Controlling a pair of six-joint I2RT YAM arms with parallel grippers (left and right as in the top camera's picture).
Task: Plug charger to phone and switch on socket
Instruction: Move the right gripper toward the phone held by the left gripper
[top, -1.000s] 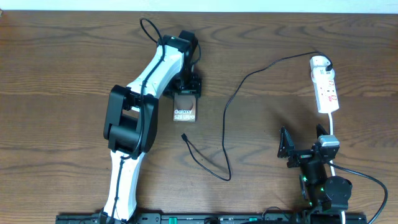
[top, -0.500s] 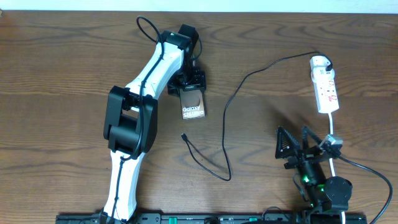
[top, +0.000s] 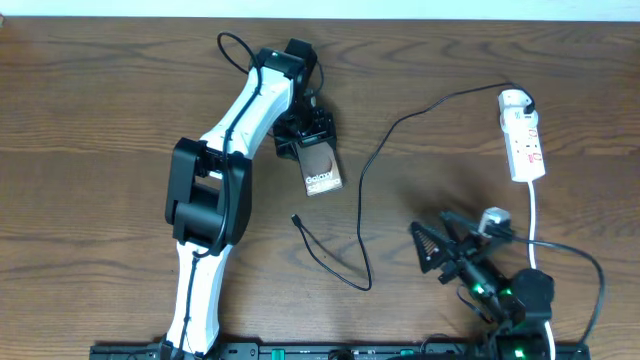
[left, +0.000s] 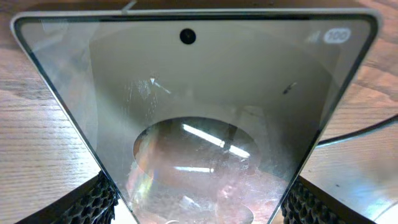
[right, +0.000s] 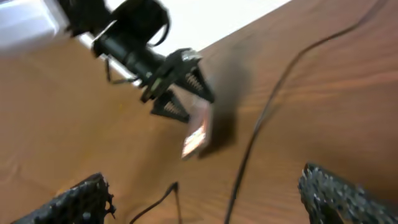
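My left gripper is shut on the phone, a grey-brown slab with white lettering, and holds it tilted over the table's upper middle. In the left wrist view the phone's glass face fills the frame between my fingers. The charger is a thin black cable running from the socket at the right down to its connector plug, which lies below the phone. My right gripper is open and empty at the lower right, pointing left. Its wrist view shows the cable and the phone, blurred.
The socket's white lead runs down toward the right arm's base. The left arm stretches up the table's left-middle. The table's far edge and a white wall lie at the top.
My left gripper has swung the phone's free end to the right and downward. My right gripper has moved left and turned toward the cable.
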